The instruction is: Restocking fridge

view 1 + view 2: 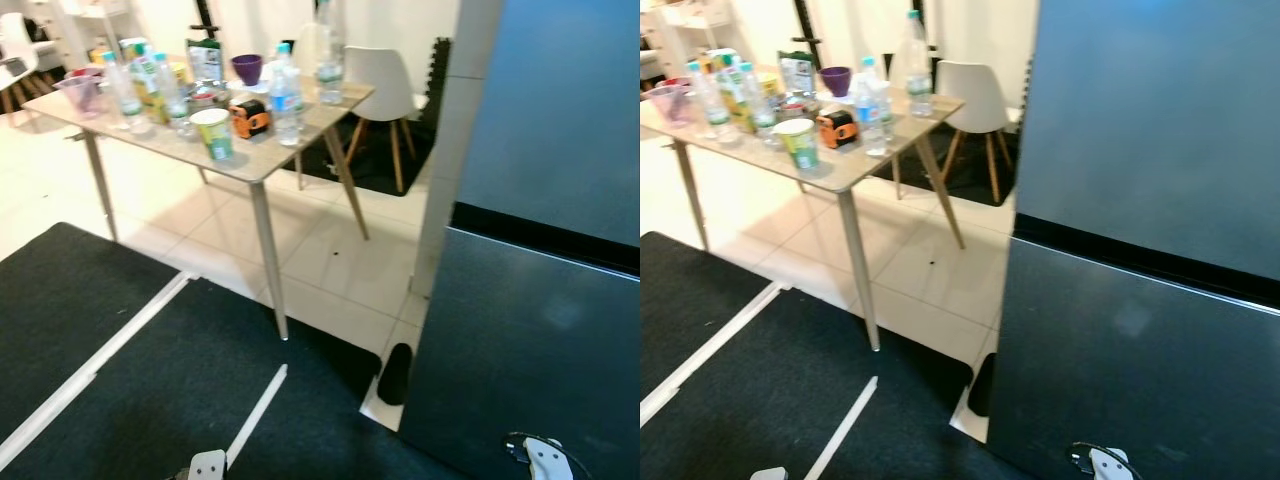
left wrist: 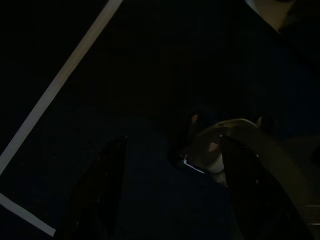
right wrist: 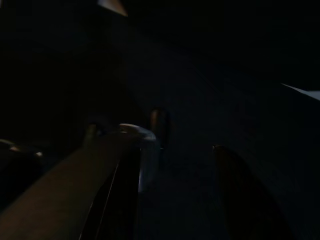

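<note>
The left gripper (image 2: 170, 185) is seen in its dim wrist view hanging low over a dark floor mat (image 1: 120, 380), its two black fingers (image 2: 100, 190) spread apart with nothing between them. White tape lines (image 2: 60, 80) are laid on the mat beneath it. The right gripper (image 3: 175, 190) is likewise seen in a very dark wrist view, fingers held apart and empty, above dark flooring. In the head views only small pale parts of the two arms are caught at the bottom edge.

To the robot's right, close by, a tall dark fridge (image 1: 1140, 250) is seen with both doors closed, a black gap marking the split between upper and lower door. To the left and farther off, a light table (image 1: 250, 160) on thin legs is set on pale tiles. Several clear water bottles (image 1: 285, 100), a green paper cup (image 1: 215, 132), a purple cup (image 1: 246, 68), an orange and black object (image 1: 250, 118) and cartons are crowded on it. A white chair (image 1: 380, 85) is placed behind the table.
</note>
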Motion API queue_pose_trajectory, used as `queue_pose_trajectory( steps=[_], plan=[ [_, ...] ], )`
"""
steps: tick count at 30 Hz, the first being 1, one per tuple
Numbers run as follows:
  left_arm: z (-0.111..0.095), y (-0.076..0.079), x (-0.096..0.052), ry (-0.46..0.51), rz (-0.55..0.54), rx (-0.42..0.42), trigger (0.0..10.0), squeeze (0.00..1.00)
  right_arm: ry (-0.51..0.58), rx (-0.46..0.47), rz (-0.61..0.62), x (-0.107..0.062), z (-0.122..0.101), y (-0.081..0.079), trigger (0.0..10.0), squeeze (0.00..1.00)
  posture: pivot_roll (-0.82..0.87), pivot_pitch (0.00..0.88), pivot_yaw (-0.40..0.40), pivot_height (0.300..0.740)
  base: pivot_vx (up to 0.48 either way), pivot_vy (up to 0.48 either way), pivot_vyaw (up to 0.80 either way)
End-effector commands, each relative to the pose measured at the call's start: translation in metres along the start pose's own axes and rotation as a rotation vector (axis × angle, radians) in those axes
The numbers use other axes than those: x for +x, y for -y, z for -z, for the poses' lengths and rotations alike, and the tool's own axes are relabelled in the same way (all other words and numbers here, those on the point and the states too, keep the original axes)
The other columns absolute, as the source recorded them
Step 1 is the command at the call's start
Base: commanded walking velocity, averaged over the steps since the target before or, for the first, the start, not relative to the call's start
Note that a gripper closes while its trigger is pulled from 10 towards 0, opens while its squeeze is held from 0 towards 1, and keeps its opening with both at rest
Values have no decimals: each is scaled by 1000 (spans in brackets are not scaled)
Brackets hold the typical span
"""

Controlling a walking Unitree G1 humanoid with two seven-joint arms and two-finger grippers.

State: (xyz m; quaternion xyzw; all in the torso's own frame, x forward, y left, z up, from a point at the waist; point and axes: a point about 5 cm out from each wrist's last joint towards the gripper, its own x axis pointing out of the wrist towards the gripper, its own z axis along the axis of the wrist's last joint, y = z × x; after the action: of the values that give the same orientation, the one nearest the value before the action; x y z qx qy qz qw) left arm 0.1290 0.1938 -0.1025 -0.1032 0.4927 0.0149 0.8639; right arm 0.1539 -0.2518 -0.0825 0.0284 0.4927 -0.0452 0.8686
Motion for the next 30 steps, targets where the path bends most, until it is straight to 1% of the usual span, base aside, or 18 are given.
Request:
queue_pose_trajectory(
  steps=[1, 3, 8, 11, 14, 17, 22, 30],
  plan=[
    [-1, -11, -3, -7, -33, 15, 10000, 0, -20, -16, -9, 1, 4, -5, 10000, 0, -2, 46, 27, 740, 0, 0, 781],
    [-9, -16, -2, 19, -55, -7, 10000, 0, -38, -49, -21, 1, 6, -9, 10000, 0, 7, 22, 20, 740, 0, 0, 781],
    [-9, -19, -3, 11, -77, -5, 10000, 0, -36, -55, -11, 2, 4, -8, 10000, 0, 4, 12, 23, 740, 0, 0, 781],
    [-11, -20, -3, 20, -86, -19, 10000, 0, -23, -69, -20, 3, -3, -11, 10000, 0, 20, 0, 24, 740, 0, 0, 781],
    [-12, -20, -3, 24, -88, -25, 10000, 0, -22, -74, -23, 4, -4, -13, 10000, 0, 20, 0, 24, 740, 0, 0, 781],
    [-12, -21, -3, 13, -94, -14, 10000, 0, -9, -77, -34, 6, -10, -18, 10000, 0, 13, 0, 32, 740, 0, 0, 781],
    [-12, -21, -2, 10, -94, -12, 10000, 0, -8, -96, -52, 7, -13, -24, 10000, 0, 17, 0, 32, 740, 0, 0, 784],
    [-8, -17, -2, -7, -96, -23, 10000, 0, -12, -99, -53, 7, -13, -25, 10000, 0, 11, 0, 24, 740, 0, 0, 781]
  ],
)
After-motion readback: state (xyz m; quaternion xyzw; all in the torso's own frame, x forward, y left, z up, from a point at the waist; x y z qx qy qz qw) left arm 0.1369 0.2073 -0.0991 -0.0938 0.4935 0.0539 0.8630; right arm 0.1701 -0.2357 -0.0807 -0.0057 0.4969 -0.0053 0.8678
